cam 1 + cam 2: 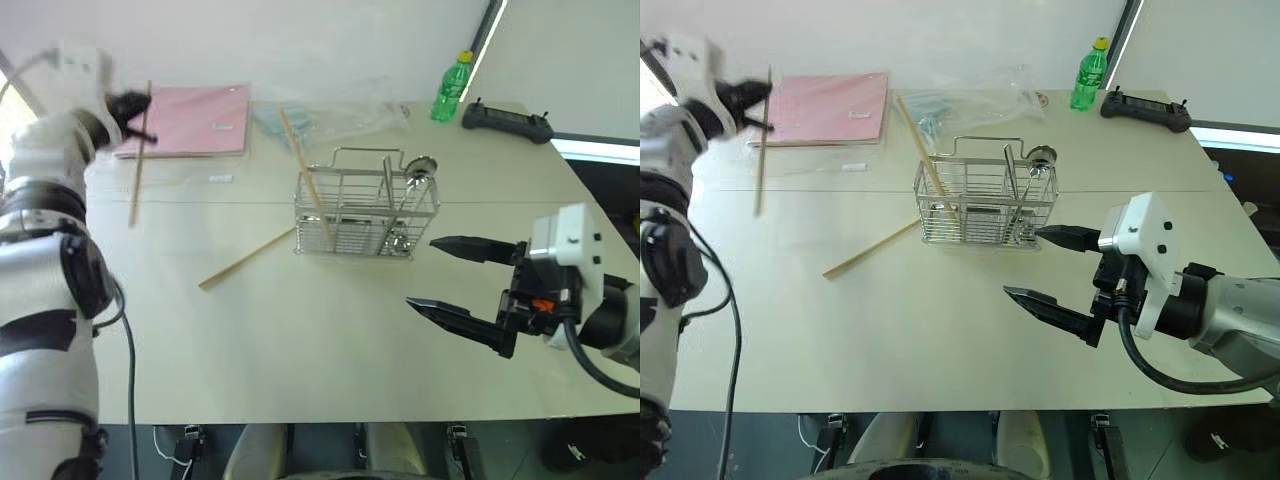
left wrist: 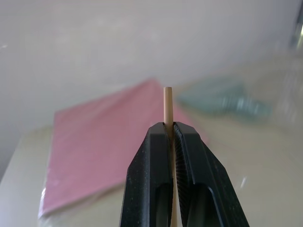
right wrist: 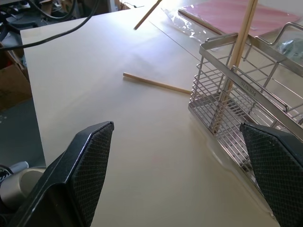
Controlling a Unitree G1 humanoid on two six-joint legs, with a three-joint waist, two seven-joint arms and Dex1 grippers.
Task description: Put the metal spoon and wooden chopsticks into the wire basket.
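Note:
My left gripper [image 1: 143,116] is raised at the table's far left, shut on one wooden chopstick [image 1: 138,170] that hangs steeply down from it over the table; in the left wrist view the stick's end [image 2: 167,105] pokes out between the closed fingers. A second chopstick [image 1: 305,170] leans inside the wire basket [image 1: 365,208] at mid-table. A third chopstick [image 1: 246,259] lies flat on the table, left of the basket. The metal spoon [image 1: 420,166] stands in the basket's right section, bowl up. My right gripper [image 1: 420,272] hovers open and empty to the basket's near right.
A pink folder [image 1: 190,120] lies at the far left, a clear plastic bag [image 1: 335,118] behind the basket. A green bottle [image 1: 452,86] and a black controller [image 1: 507,122] sit at the far right corner. The table's right edge [image 1: 600,215] runs beside my right arm.

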